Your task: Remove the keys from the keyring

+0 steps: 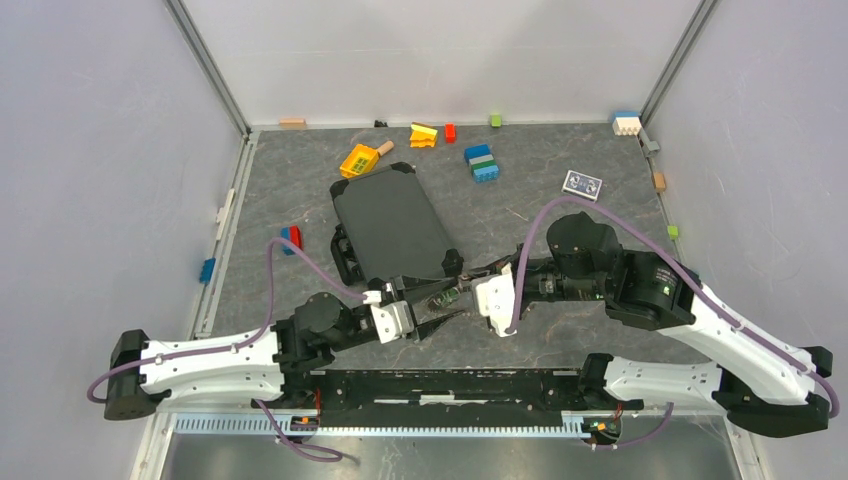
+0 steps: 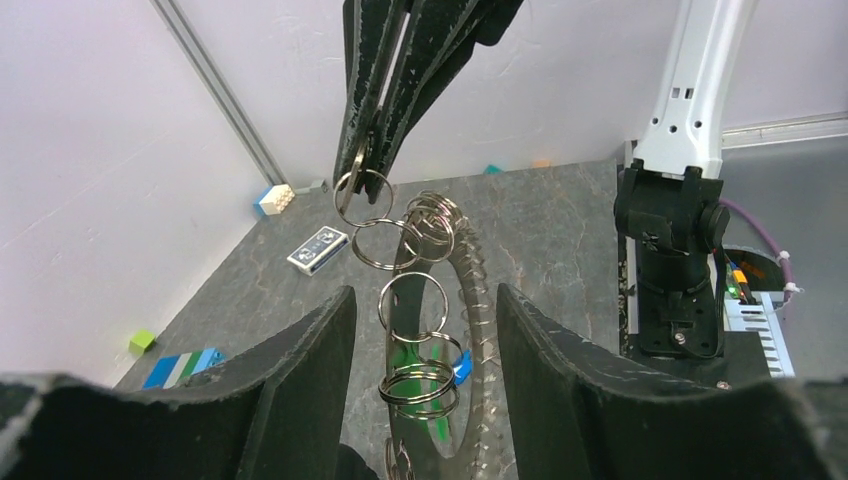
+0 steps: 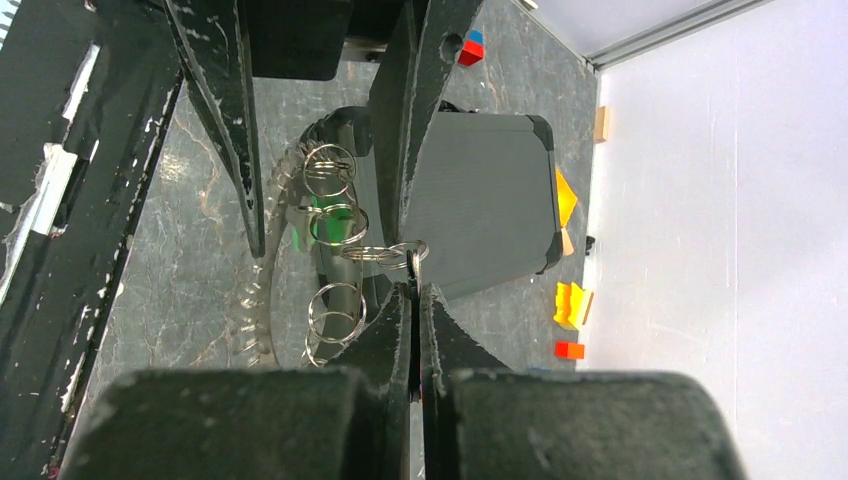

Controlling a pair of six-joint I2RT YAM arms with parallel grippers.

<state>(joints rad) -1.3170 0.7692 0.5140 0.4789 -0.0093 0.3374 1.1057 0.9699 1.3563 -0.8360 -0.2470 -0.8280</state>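
Observation:
The keyring [image 2: 470, 290], a large coiled plastic loop, hangs above the table between both grippers. A chain of small split rings [image 2: 412, 300] and a green tag [image 2: 437, 405] hang with it. My right gripper [image 3: 412, 285] is shut on the top small split ring [image 3: 405, 253]. In the left wrist view the right gripper [image 2: 362, 165] comes down from above. My left gripper [image 2: 425, 300] is open, one finger on each side of the rings, with gaps showing. From above, the left gripper [image 1: 450, 303] and right gripper [image 1: 468, 292] meet tip to tip.
A dark case [image 1: 392, 225] lies flat just behind the grippers. Toy bricks [image 1: 482, 163] and a yellow piece [image 1: 358, 160] sit near the back wall. A small card [image 1: 582, 184] lies at the right and a red-blue brick [image 1: 291, 238] at the left.

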